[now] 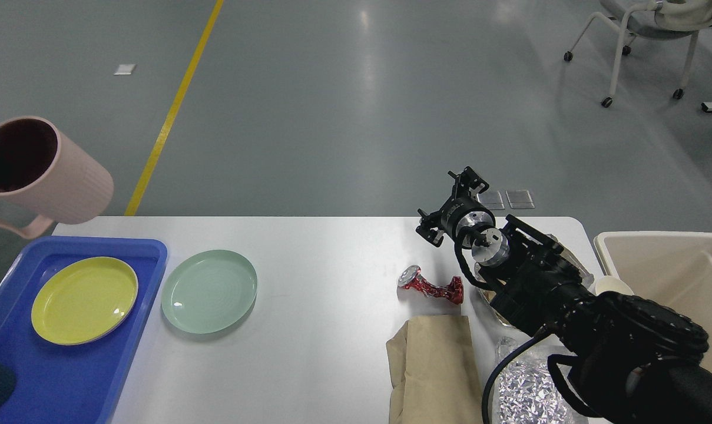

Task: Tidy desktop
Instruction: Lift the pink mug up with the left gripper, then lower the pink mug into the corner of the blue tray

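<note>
Worktop (320,353) plain glossy white; at its 9 o'clock side a saturated blue tray (67,377) carries a yellow plate (85,300), with a pale mint-green plate (209,291) bearing faint concentric rings just beside the tray. Pink mug (43,171) at 10 o'clock, vertically ribbed outside and dark maroon inside; red crushed can (432,287) with a silver end near centre, tan-brown paper bag (435,368) at 5 o'clock, silver crinkled foil (523,388) beside it, beige bin (679,277) at 3 o'clock. Floor (356,106) grey-green with a yellow line (173,106); right gripper (453,203) black with silver rings behind it.
</note>
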`<state>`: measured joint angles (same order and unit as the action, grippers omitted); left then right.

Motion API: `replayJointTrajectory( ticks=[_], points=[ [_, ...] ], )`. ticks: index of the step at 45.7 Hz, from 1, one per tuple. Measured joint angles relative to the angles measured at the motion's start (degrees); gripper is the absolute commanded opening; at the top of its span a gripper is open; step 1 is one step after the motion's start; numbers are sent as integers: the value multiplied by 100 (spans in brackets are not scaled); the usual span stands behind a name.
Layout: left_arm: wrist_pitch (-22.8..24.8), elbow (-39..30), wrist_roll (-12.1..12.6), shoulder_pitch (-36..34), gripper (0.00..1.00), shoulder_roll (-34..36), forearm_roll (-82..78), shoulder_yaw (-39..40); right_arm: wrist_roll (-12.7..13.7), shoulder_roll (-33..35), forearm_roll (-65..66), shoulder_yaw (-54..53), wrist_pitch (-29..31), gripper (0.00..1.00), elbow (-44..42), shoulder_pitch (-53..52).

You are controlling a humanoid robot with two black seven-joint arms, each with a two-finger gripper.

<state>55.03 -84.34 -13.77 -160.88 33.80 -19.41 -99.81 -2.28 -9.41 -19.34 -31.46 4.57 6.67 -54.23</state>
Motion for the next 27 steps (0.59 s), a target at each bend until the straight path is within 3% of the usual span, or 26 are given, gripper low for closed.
replayJointTrajectory(
  ticks=[11,27],
  points=[
    [-1,24,15,453,0,27,-20,-71,0,0,0,0,0,100,0,0],
    [-78,67,16,2745,0,302,-20,-88,0,0,0,0,0,100,1,0]
  ],
)
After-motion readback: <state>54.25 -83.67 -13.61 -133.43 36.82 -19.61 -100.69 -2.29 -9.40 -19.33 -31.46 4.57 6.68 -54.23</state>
